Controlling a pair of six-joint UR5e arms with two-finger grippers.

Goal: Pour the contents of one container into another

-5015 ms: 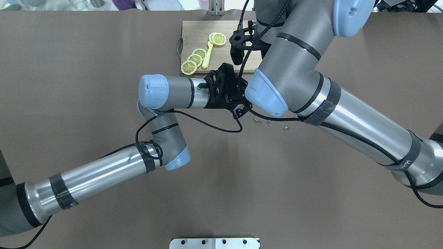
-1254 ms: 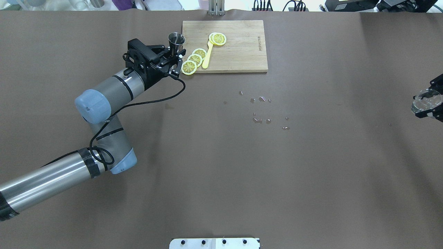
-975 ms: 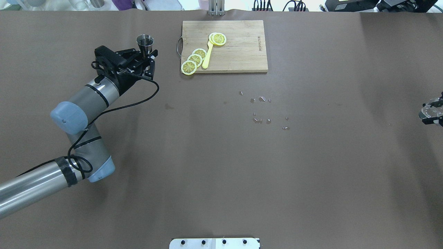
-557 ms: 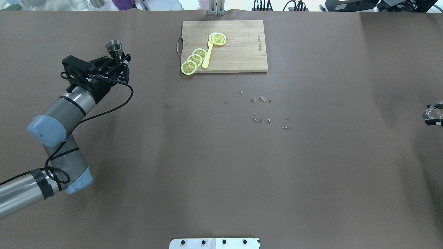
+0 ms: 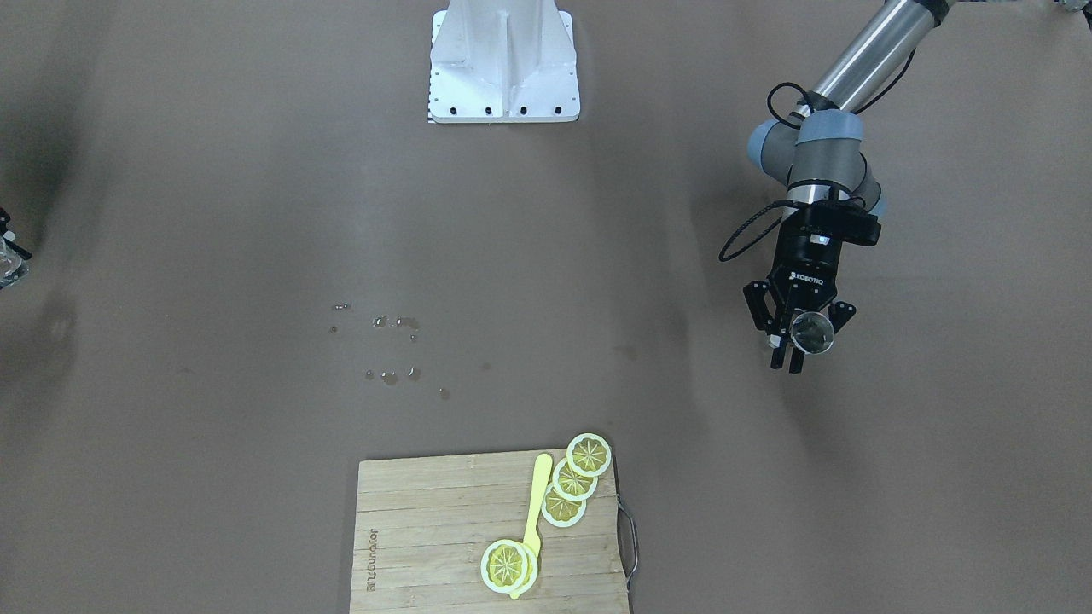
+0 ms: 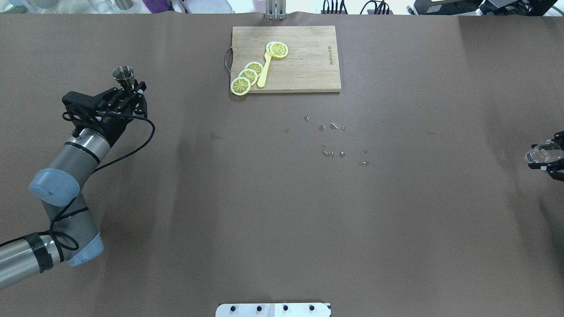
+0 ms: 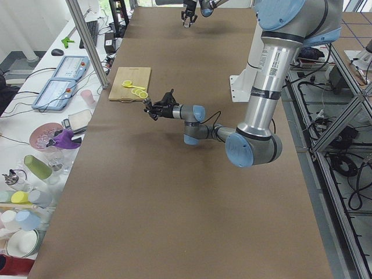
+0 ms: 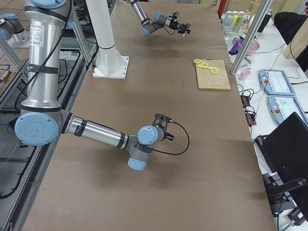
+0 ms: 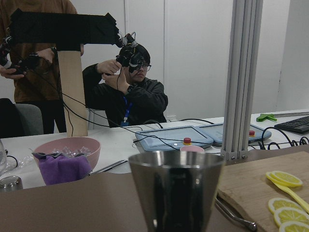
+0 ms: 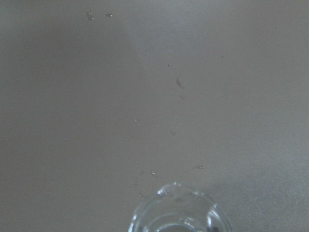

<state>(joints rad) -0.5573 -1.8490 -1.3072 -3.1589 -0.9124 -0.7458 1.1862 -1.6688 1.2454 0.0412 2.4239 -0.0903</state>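
Note:
A small steel cup (image 6: 123, 73) stands upright in my left gripper (image 6: 129, 87), which is shut on its lower part above the table's far left. The front view shows the same gripper (image 5: 798, 341) and cup (image 5: 811, 333). In the left wrist view the cup (image 9: 176, 191) fills the lower middle. A clear glass (image 6: 543, 153) is held at the table's right edge by my right gripper (image 6: 546, 157), shut on it. In the right wrist view its rim (image 10: 176, 210) sits at the bottom, over bare table.
A wooden cutting board (image 6: 304, 66) with lemon slices (image 6: 247, 77) and a yellow spoon (image 6: 264, 72) lies at the back centre. Spilled droplets (image 6: 332, 141) dot the table's middle. The robot base plate (image 6: 273, 309) is at the near edge. One operator sits and another stands beyond the far edge.
My left arm has carried the steel cup leftward, away from the cutting board. The right gripper with the glass has moved from near the table's middle to the right edge.

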